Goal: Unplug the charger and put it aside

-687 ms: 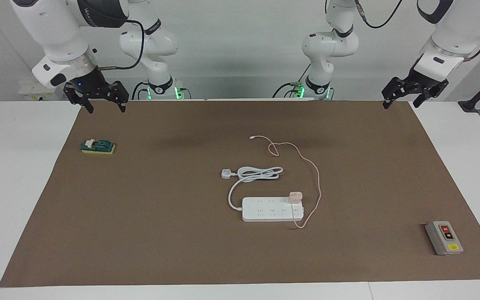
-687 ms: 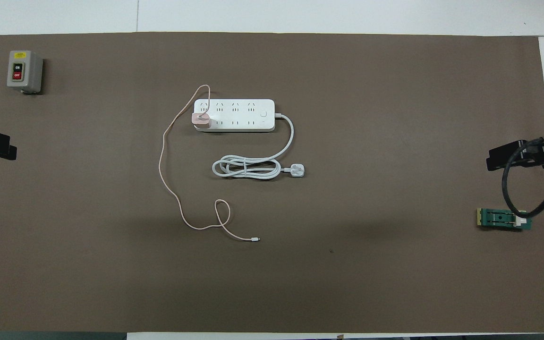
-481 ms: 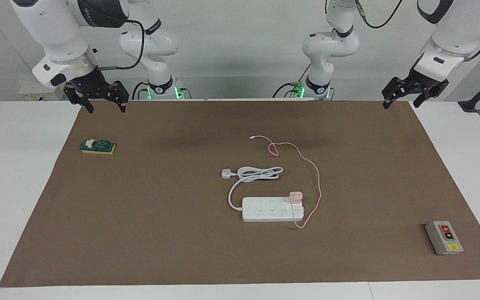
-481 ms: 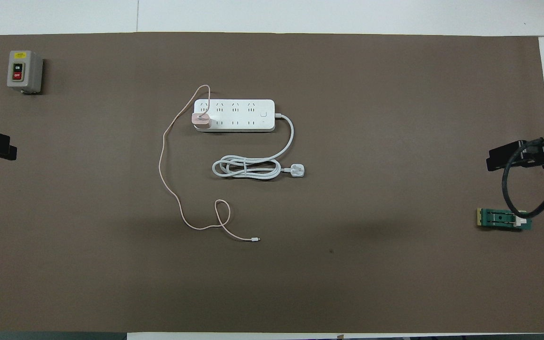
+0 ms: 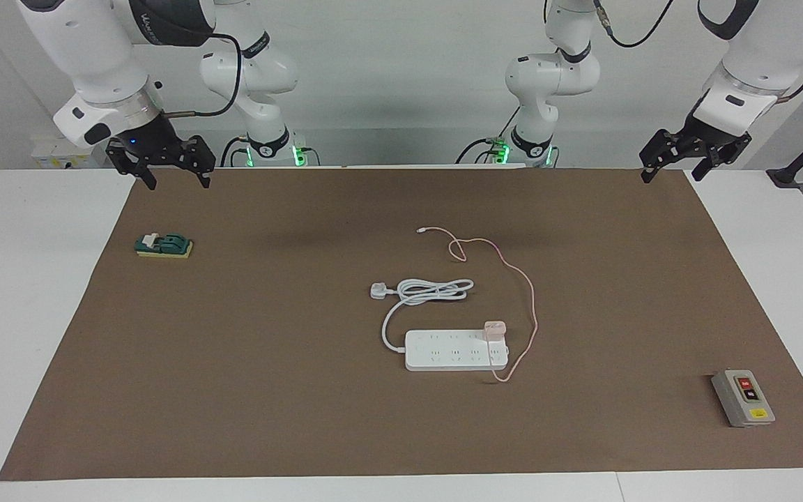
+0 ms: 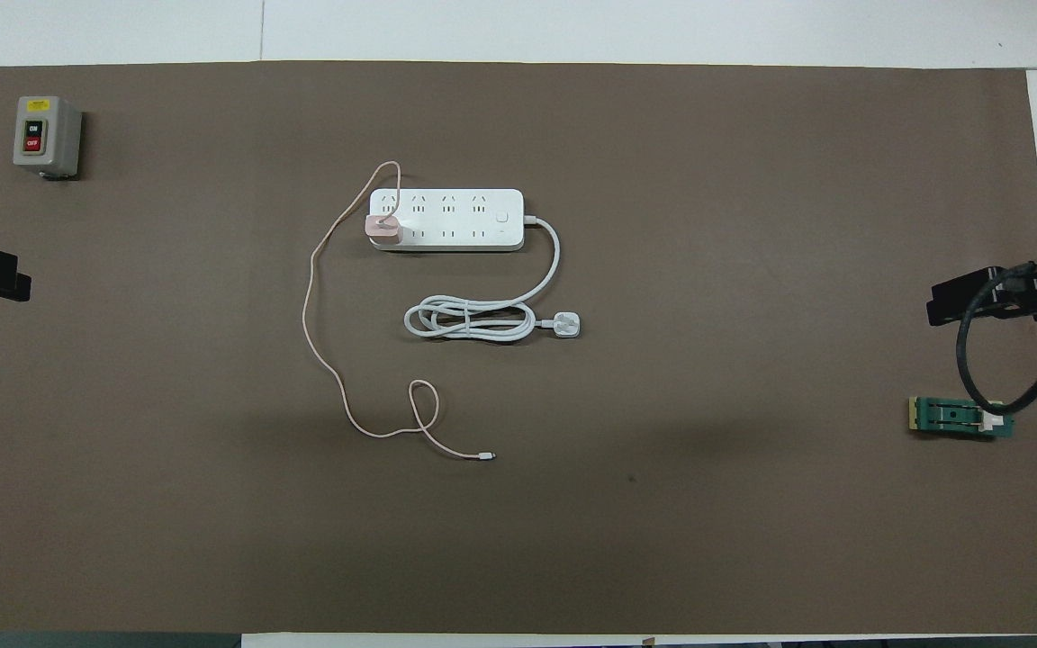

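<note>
Charger point(image 5: 494, 329) sits plugged into the strip point(image 5: 456, 351) at its left-arm end, so the left gripper point(image 5: 673, 166), open and empty like the right gripper point(image 5: 173, 176), is nearer.

Matt brown mat point(image 5: 234, 362) (paper-like), smooth glossy white plastic power strip point(image 5: 443, 352), smooth pink plastic charger point(image 5: 494, 329)
</note>
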`<state>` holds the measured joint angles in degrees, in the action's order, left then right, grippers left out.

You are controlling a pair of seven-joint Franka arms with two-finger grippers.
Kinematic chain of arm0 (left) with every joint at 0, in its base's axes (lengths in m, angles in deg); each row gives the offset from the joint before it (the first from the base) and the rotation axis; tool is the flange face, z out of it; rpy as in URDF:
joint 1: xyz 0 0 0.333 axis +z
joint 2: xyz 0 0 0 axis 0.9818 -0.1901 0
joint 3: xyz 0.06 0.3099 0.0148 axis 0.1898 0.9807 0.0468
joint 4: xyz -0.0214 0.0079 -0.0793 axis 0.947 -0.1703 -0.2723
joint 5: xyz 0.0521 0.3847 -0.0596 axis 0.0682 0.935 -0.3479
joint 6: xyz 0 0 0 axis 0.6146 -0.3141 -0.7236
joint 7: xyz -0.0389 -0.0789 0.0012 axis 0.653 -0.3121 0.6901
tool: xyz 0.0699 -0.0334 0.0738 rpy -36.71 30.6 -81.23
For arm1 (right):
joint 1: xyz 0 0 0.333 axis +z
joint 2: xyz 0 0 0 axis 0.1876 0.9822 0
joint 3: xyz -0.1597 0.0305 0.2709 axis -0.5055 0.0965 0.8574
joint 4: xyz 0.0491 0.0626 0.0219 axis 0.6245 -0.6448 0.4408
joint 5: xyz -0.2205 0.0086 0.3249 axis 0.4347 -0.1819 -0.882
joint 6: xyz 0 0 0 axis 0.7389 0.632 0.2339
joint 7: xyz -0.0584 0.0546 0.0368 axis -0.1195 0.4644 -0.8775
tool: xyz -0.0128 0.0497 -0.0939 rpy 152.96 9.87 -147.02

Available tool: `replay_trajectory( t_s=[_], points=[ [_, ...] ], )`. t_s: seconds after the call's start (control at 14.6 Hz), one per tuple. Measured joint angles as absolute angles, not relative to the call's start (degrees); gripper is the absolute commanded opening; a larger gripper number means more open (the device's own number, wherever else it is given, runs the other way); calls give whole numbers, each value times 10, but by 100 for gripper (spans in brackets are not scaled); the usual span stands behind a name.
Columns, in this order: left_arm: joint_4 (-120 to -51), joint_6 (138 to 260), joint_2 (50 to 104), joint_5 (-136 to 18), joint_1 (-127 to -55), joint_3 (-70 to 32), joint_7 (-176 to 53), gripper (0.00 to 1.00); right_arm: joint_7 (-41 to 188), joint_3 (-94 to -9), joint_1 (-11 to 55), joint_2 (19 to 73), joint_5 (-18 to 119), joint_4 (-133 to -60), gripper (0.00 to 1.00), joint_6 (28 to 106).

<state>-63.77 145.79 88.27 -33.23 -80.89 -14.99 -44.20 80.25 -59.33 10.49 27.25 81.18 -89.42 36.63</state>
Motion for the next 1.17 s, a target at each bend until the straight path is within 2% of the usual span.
replay_trajectory(
  t_s=[0.34, 0.82, 1.17],
  points=[
    [-639, 1459, 883, -332, -809, -153, -442, 100, 803, -589, 109, 270, 810, -894, 100, 347],
    [-643, 1464, 882, -332, -809, -157, -486, 100, 962, -587, 188, 276, 808, -925, 100, 416],
    [-654, 1486, 867, -332, -824, -167, -665, 100, 1134, -586, 247, 331, 761, -942, 100, 495]
  ],
)
